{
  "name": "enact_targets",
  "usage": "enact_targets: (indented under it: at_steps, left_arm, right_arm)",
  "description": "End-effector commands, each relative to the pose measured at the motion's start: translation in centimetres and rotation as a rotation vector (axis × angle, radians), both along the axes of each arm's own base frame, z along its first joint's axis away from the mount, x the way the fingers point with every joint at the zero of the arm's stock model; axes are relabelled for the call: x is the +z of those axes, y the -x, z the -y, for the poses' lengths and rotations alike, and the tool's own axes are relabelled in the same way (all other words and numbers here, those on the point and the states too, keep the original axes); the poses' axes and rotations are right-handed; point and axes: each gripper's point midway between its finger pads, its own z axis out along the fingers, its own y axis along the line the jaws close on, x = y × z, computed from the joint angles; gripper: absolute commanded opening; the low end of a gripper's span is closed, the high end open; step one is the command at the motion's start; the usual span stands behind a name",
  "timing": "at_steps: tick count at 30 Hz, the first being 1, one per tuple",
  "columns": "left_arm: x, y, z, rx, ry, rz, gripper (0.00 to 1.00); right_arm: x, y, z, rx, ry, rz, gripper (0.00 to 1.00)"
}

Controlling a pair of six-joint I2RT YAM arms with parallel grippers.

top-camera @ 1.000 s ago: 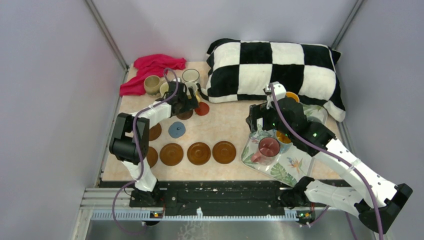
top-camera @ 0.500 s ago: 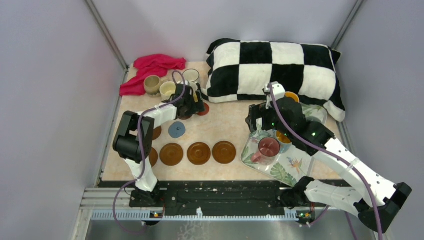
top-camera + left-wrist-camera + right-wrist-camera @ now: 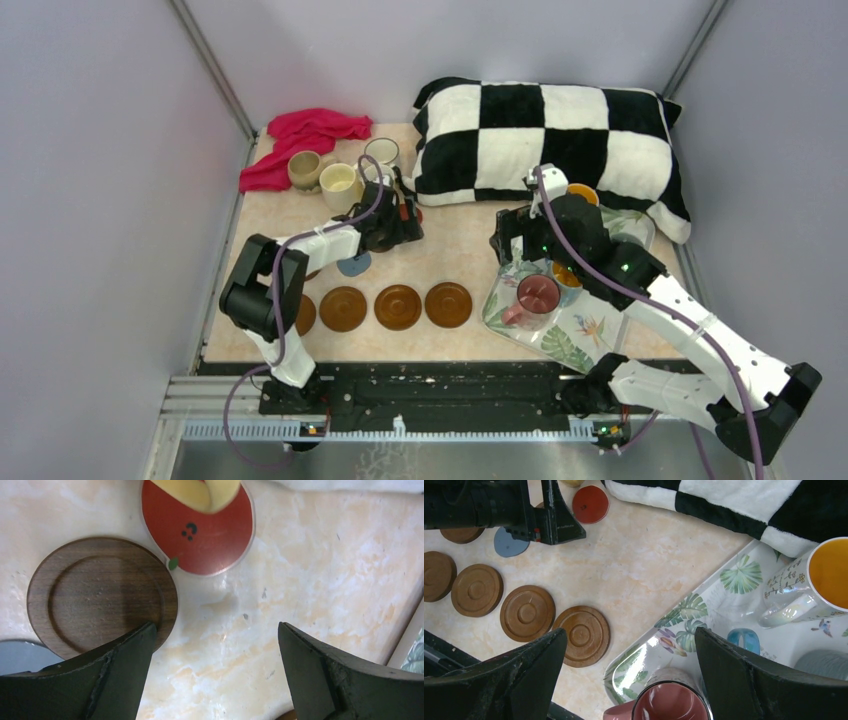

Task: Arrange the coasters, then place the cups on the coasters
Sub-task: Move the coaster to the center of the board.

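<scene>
4 coasters (image 3: 398, 306) lie in a row near the front edge, left of the tray (image 3: 577, 342), which holds what seem to be 4 cups (image 3: 538, 293). Behind, 4 more cups (image 3: 338, 180) stand beside the cloth (image 3: 305, 130). The pillow (image 3: 550, 130) lies right of them.

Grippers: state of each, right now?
left gripper: open, holding nothing, beside the dark wooden coaster.
right gripper: open, holding nothing, above the edge of the leaf-print tray.
</scene>
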Motion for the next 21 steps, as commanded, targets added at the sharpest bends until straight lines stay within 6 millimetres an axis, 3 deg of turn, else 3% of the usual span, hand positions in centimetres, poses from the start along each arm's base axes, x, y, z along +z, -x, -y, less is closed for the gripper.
enact_targets:
  at_steps: [1,21]
  left_arm:
    - [-0.2,2.5,0.5,-0.034,0.002,-0.037,0.98]
    - [-0.5,7.0,4.4,-0.149,-0.002,-0.049,0.98]
  right_arm:
    - [2.2,-0.4,-0.8,0.01,-0.054,0.05,0.99]
    - [2.2,-0.4,-0.7,0.006,-0.053,0.05,0.99]
